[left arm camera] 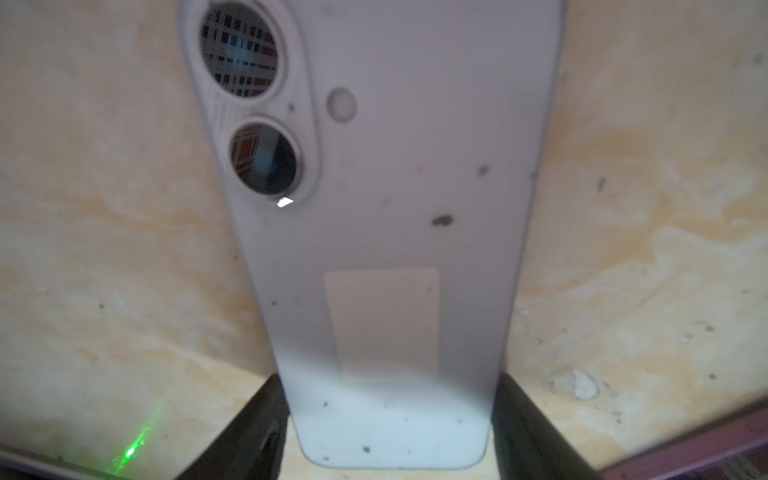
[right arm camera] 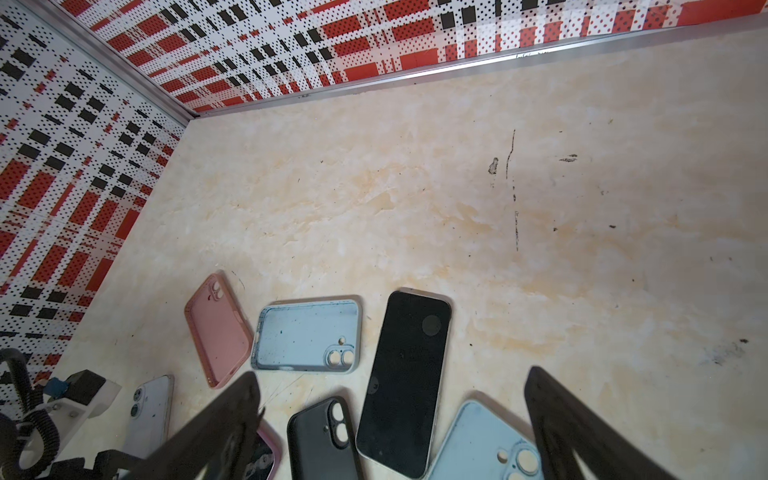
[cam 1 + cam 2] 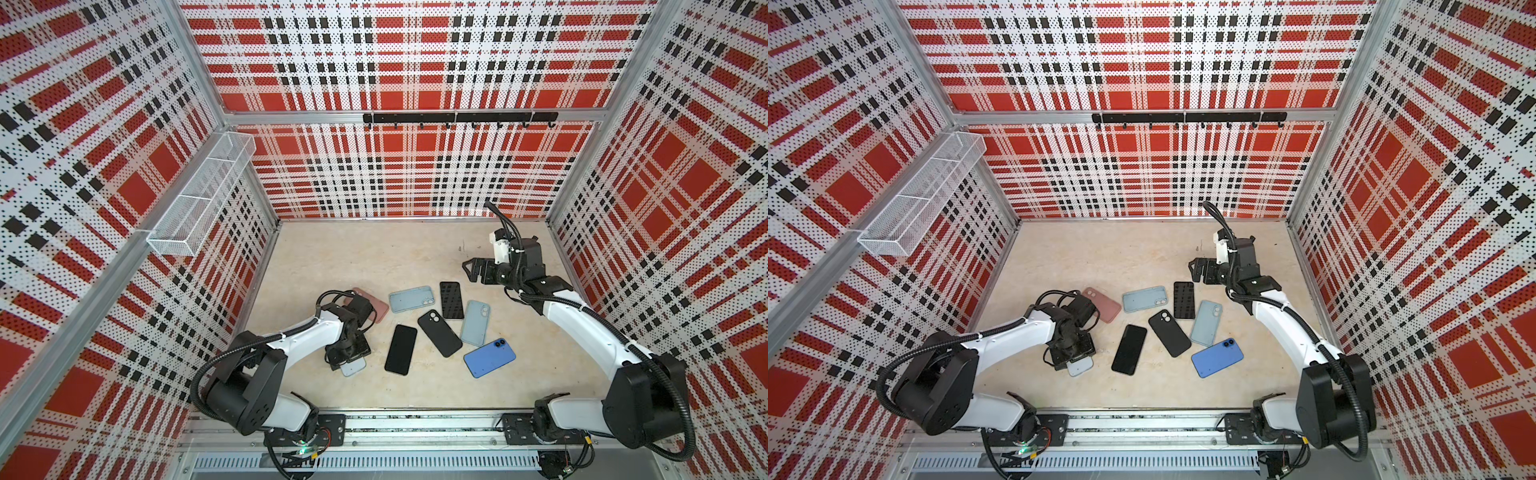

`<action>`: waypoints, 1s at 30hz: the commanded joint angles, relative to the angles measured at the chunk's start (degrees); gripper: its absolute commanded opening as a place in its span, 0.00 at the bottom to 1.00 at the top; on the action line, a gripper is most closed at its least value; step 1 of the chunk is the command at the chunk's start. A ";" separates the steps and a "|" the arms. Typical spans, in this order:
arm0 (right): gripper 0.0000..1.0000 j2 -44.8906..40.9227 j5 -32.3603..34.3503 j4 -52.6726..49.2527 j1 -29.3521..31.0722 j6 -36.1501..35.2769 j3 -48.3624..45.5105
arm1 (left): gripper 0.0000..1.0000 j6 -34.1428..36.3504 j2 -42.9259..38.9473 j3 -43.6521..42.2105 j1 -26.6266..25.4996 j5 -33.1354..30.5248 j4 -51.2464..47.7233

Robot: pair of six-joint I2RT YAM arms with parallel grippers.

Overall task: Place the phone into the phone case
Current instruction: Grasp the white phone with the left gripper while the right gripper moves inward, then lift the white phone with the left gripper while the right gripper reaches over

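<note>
A white phone [image 1: 390,199] lies back up on the table, its end poking out from under my left gripper [image 3: 349,358] in both top views [image 3: 1080,367]. In the left wrist view the black fingers [image 1: 266,415] press against both long sides of the phone near its lower end. An empty light-blue phone case [image 3: 411,299] lies open side up further back. A pink case [image 3: 377,308], a black case [image 3: 439,333] and a second light-blue case [image 3: 475,323] lie nearby. My right gripper [image 3: 471,269] hovers open at the back right, holding nothing [image 2: 392,372].
Other phones lie among the cases: a black-screened one [image 3: 400,350], a second screen-up phone [image 3: 451,300] and a blue phone [image 3: 489,357] lying back up. A wire basket [image 3: 199,195] hangs on the left wall and a hook rail [image 3: 459,117] on the back wall.
</note>
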 commanded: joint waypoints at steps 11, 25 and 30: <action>1.00 11.89 -14.87 -1.55 0.92 1.22 8.94 | 0.62 3.81 -5.54 3.00 -10.53 -18.44 -4.72; 1.00 28.17 -34.79 0.23 12.73 1.12 18.52 | 0.65 13.45 -12.99 2.55 -17.26 -21.95 3.69; 1.00 28.98 -41.21 4.19 14.13 1.69 16.73 | 0.65 18.68 -14.89 2.43 -17.40 -19.27 8.93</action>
